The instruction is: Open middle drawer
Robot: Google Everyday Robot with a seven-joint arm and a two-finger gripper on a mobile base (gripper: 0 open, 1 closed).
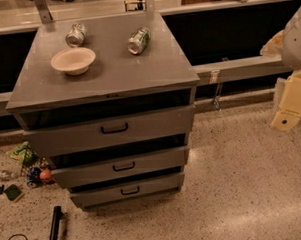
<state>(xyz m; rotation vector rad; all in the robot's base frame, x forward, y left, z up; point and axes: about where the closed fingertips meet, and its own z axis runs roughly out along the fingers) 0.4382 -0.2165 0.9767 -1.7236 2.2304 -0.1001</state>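
A grey cabinet (pixel 103 76) with three drawers stands in the middle of the camera view. The middle drawer (pixel 157 159) has a flat grey front of medium height and a small black bar handle (pixel 123 166). A dark gap shows above its front. The taller top drawer (pixel 155 124) is above it and the slim bottom drawer (pixel 158 184) below; each also has a dark gap above it. My gripper (pixel 289 108), pale yellow, hangs at the right edge, far to the right of the cabinet and level with the top drawer, touching nothing.
A cream bowl (pixel 73 60) and two lying cans (pixel 76 35) (pixel 138 40) sit on the cabinet top. Small clutter (pixel 27 170) lies on the floor at the left and a black bar (pixel 54 229) at the bottom left. Speckled floor (pixel 243 188) spreads to the right.
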